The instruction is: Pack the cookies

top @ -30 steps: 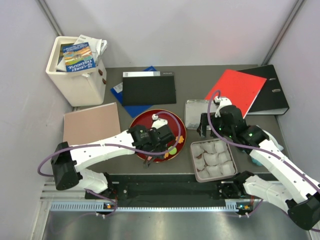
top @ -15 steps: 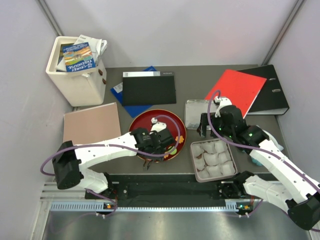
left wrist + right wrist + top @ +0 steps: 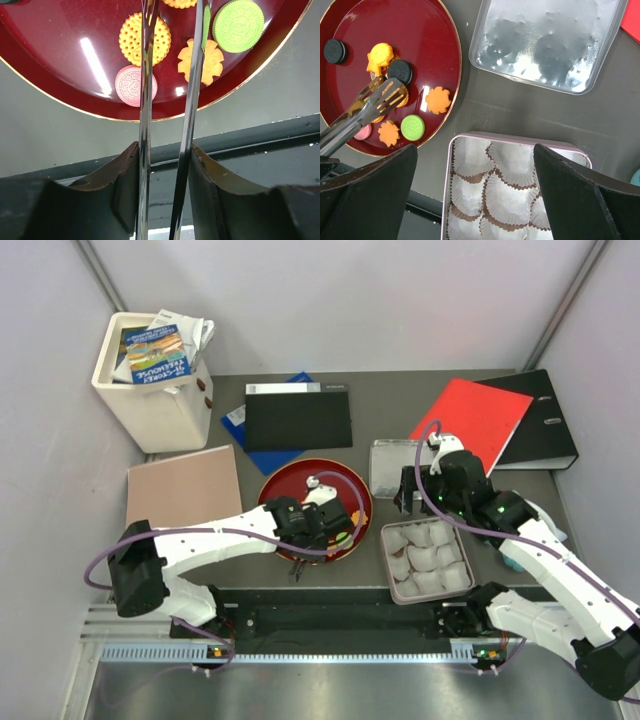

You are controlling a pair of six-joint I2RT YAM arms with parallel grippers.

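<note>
Left pincer (image 3: 165, 167) is clamped on the tongs (image 3: 145, 100), tips low over the cookies (image 3: 438, 99) on the red plate (image 3: 420, 30), upper left in the right wrist view; I judge this spares them from crushing. Right pincer (image 3: 412, 492) stands wide apart and empty, above the lined tin (image 3: 451, 200).

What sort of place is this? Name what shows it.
Probably a robot test cell, not a kitchen: plain white walls box in a grey table, office binders lie on it, and cookies sit on a red plate by a tin of paper cups.
</note>
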